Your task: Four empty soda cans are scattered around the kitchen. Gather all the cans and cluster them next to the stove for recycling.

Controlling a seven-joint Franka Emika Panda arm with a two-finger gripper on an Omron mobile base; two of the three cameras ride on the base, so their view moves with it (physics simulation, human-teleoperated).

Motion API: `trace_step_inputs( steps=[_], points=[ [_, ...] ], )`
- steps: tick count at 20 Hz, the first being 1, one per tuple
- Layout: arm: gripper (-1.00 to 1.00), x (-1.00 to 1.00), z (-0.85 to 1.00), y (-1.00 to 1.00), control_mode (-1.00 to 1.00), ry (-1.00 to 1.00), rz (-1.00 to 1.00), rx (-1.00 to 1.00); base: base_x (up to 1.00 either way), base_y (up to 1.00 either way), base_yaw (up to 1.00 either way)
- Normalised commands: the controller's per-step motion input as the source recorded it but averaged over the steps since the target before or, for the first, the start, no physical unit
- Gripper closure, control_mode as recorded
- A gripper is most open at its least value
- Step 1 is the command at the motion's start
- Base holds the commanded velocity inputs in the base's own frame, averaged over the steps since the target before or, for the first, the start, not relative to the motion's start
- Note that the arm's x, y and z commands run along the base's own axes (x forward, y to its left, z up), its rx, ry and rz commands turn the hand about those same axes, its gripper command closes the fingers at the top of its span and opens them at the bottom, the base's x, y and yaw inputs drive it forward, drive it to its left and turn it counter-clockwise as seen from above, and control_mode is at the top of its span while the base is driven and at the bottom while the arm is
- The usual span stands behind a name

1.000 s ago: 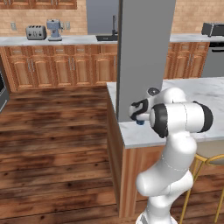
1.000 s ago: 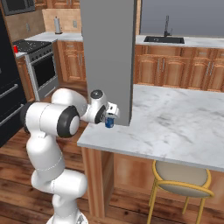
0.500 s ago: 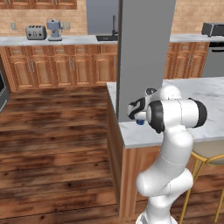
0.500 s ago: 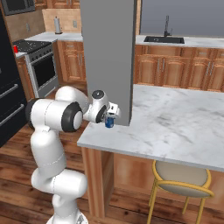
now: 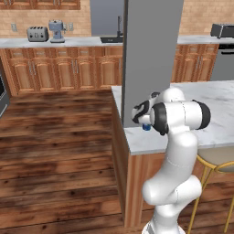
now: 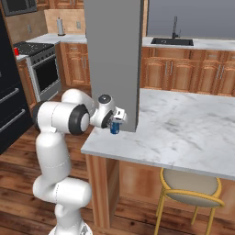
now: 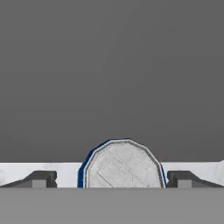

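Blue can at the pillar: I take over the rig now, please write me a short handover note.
Gripper: open, one fingertip on each side of the blue can, no grip yet.
Blue can: upright on the marble island counter, at the foot of the grey pillar.
Stove: far back on the left in the right base view; a red can stands on the counter beside it.
Done: gripper lined up on the can.
Left: close, lift, carry to the stove; find the other cans.

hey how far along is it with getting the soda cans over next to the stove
Early. A red can already stands by the stove. In hand: the open end effector straddles a blue can on the island counter, not yet gripped. Left: grasp it, carry it over, find the others.
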Motion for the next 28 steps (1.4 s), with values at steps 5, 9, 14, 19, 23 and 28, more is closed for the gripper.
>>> trace_step_inputs(
  steps=[5, 9, 14, 19, 23, 28],
  points=[
    [1.0, 0.14, -0.08, -0.02, -1.0, 0.0, 0.0, 0.0, 0.0, 0.0, 0.0],
    [1.0, 0.01, -0.01, 0.0, -1.0, 0.0, 0.0, 0.0, 0.0, 0.0, 0.0],
    [1.0, 0.0, 0.0, 0.0, -1.0, -0.01, 0.01, 0.0, 0.0, 0.0, 0.0],
    [1.0, -0.3, 0.02, -0.01, -1.0, -0.1, 0.1, -0.02, 0.0, 0.0, 0.0],
    [1.0, -0.54, 0.19, 0.16, -1.0, -0.13, 0.1, -0.01, 0.0, 0.0, 0.0],
    [1.0, -0.53, 0.39, 0.09, -1.0, -0.02, 0.04, 0.0, 0.0, 0.0, 0.0]
  ],
)
